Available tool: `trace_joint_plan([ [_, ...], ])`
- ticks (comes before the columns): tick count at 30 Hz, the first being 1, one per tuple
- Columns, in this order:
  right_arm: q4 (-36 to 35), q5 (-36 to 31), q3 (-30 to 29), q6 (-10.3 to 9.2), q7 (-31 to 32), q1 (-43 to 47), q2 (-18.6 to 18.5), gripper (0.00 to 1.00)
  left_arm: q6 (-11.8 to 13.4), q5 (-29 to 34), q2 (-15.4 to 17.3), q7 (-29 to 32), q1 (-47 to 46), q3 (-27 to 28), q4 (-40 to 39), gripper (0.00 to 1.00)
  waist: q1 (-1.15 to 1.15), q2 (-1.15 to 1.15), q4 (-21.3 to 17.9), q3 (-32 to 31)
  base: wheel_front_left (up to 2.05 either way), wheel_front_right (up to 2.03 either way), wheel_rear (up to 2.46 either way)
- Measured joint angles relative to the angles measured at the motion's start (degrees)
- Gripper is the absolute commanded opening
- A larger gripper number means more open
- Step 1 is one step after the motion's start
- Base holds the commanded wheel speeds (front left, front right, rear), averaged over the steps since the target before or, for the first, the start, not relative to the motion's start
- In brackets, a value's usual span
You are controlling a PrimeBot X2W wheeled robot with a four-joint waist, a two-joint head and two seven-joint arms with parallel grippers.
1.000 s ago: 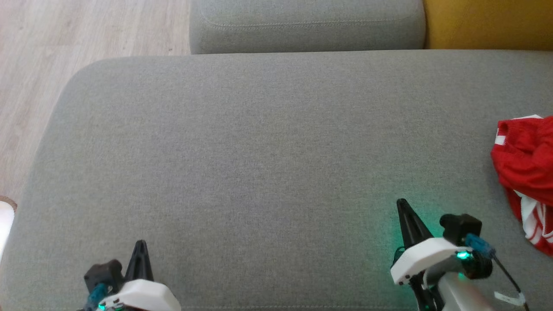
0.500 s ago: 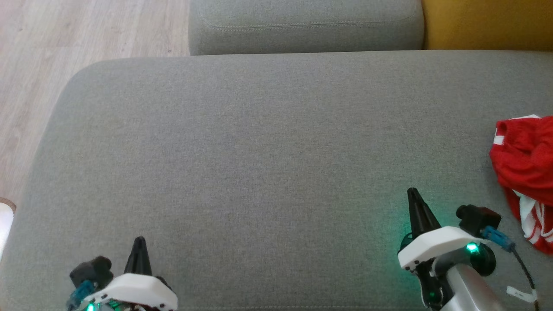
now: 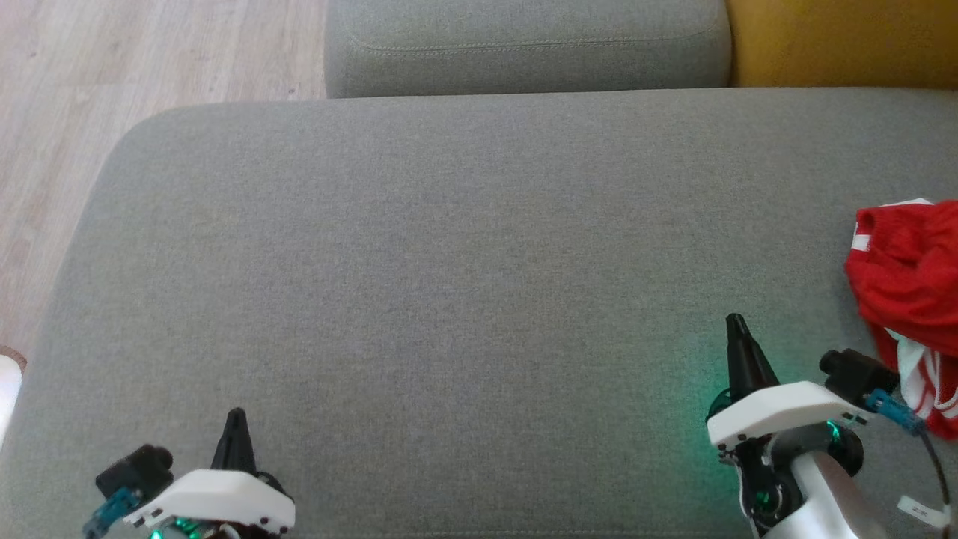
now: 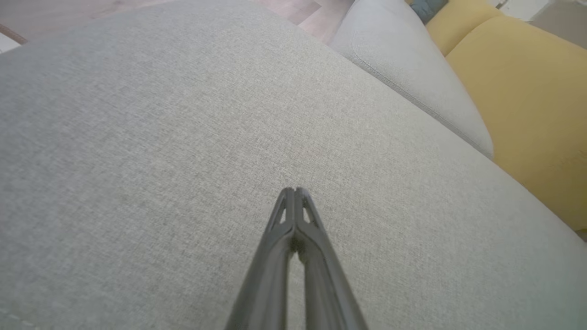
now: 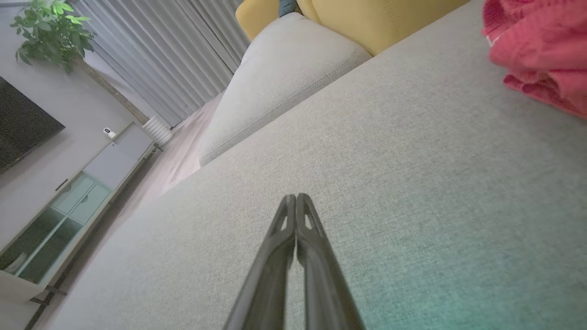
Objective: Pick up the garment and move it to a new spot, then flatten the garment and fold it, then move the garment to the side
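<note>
The garment point(image 3: 909, 288) is a crumpled red cloth with white stripes, lying at the right edge of the grey sofa seat point(image 3: 464, 262); in the right wrist view the garment point(image 5: 541, 50) fills the top right corner. My right gripper point(image 3: 737, 322) hovers over the seat a short way left of the garment, fingers pressed together and holding nothing. In its own view the right gripper point(image 5: 296, 197) is shut above bare fabric. My left gripper point(image 3: 236, 413) is at the lower left, also shut and empty. The left gripper point(image 4: 295, 190) points across the seat.
A second grey cushion point(image 3: 524, 45) lies beyond the seat, with a yellow cushion point(image 3: 846, 41) to its right. Wooden floor point(image 3: 112, 60) runs past the seat's left edge. The right wrist view shows curtains, a plant point(image 5: 48, 32) and a low cabinet point(image 5: 69, 206).
My right gripper has moved forward and to the right, closer to the garment. My left gripper has drifted slightly left. The garment has not moved.
</note>
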Motion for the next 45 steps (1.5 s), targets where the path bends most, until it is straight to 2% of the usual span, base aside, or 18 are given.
trace_joint_plan([
  [45,-9.2,27.1,-6.8,0.0,7.6,3.6,0.1,0.0,-5.5,-28.5,0.1,7.6,-2.3,3.6,-2.9,0.0,0.0,0.0,-0.7,-0.6,0.0,0.0,0.0],
])
